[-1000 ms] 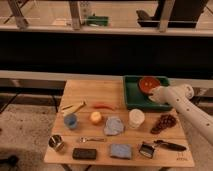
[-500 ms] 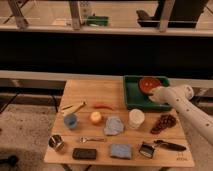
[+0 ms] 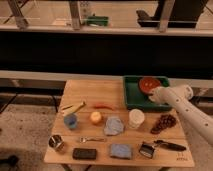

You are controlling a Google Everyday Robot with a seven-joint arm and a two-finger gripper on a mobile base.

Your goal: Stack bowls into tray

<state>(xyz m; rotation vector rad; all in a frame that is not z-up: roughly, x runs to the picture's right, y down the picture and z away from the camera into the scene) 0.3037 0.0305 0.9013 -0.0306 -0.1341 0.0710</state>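
The green tray (image 3: 131, 95) stands at the back right of the wooden table. An orange-red bowl (image 3: 149, 83) sits in the tray's far part. A dark maroon-purple bowl does not show; it is hidden or out of view. My white arm reaches in from the right, and the gripper (image 3: 152, 95) is over the tray's front part, just in front of the orange-red bowl and partly covering its near rim.
In front of the tray stand a white cylindrical container (image 3: 136, 118) and a dark grape-like cluster (image 3: 164, 122). To the left are a blue cup (image 3: 70, 120), an orange fruit (image 3: 95, 117) and a red chili (image 3: 103, 106). A black block (image 3: 84, 153) and a blue sponge (image 3: 120, 151) lie near the front edge.
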